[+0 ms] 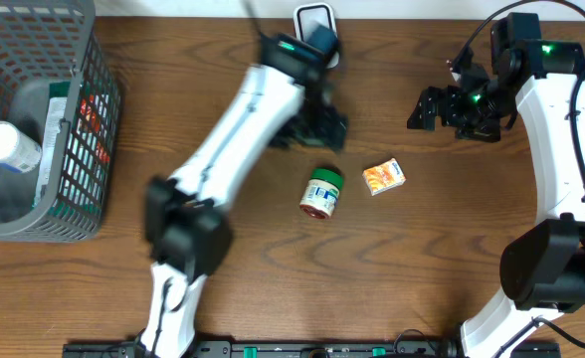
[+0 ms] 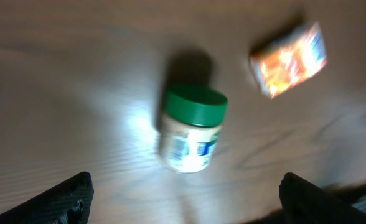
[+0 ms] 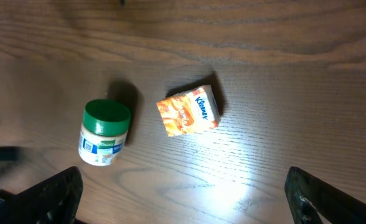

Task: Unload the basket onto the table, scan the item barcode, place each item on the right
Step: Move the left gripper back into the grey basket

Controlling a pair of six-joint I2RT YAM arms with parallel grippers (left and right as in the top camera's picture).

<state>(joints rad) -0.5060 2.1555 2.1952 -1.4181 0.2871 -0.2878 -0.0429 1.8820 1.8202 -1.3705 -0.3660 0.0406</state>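
The left gripper sweeps quickly, jaws spread wide and empty, above the green-lidded jar lying on its side on the table near an orange tissue pack, while the right gripper hangs equally spread, well apart

1. "Kleenex" stands in dark letters near one end of the top face of the orange tissue pack.
2. The green-lidded jar carries a blue-and-white label, but its print is too small to read.
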